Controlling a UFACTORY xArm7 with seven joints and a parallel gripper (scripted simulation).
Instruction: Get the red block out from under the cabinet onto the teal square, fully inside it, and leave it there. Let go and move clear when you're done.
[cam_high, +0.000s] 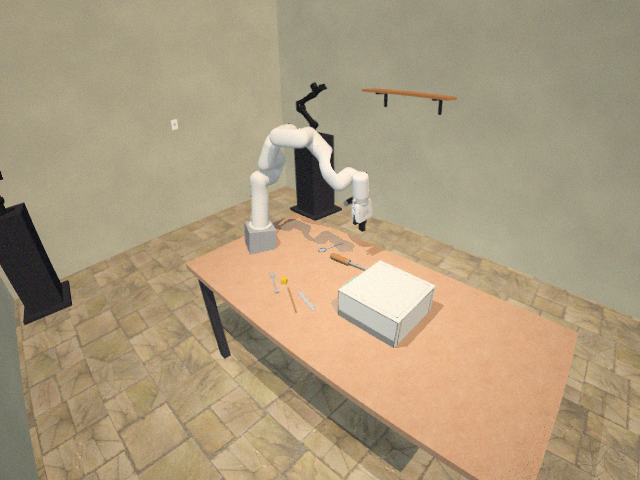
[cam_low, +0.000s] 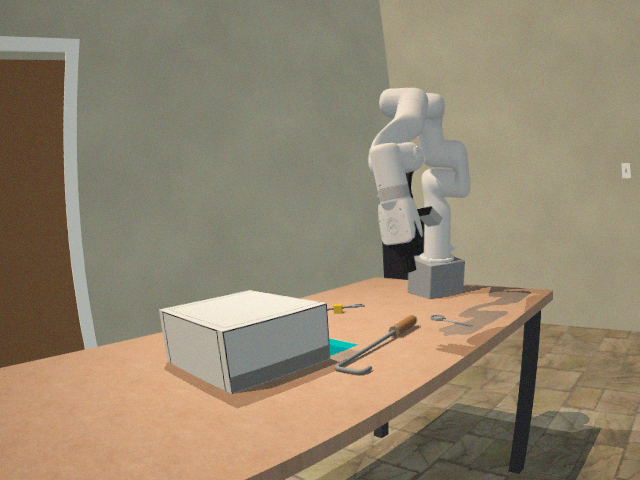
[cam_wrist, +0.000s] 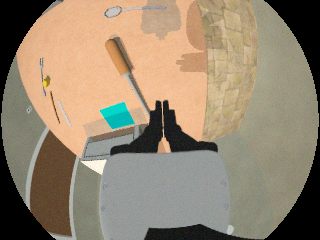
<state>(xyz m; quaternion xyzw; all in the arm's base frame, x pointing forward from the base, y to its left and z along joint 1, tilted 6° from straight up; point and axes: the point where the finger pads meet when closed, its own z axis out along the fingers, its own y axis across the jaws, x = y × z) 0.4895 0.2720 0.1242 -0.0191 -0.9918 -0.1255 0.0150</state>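
Note:
The white cabinet (cam_high: 386, 301) stands on the table with a dark gap along its base; it also shows in the exterior view (cam_low: 247, 338). The red block is hidden from every view. A corner of the teal square (cam_low: 341, 346) shows beside the cabinet, and in the wrist view (cam_wrist: 116, 116). A hook tool with a wooden handle (cam_low: 376, 342) lies next to the square; it also shows in the top view (cam_high: 347, 261). My gripper (cam_high: 361, 224) (cam_wrist: 162, 108) hangs in the air over the table's far edge, pointing down, fingers shut on nothing.
A spoon (cam_high: 329, 247) lies near the arm's base. A wrench (cam_high: 273, 282), a small yellow cube (cam_high: 283, 280), a pencil (cam_high: 292, 299) and a flat metal bar (cam_high: 306, 300) lie left of the cabinet. The table edge is just under my gripper.

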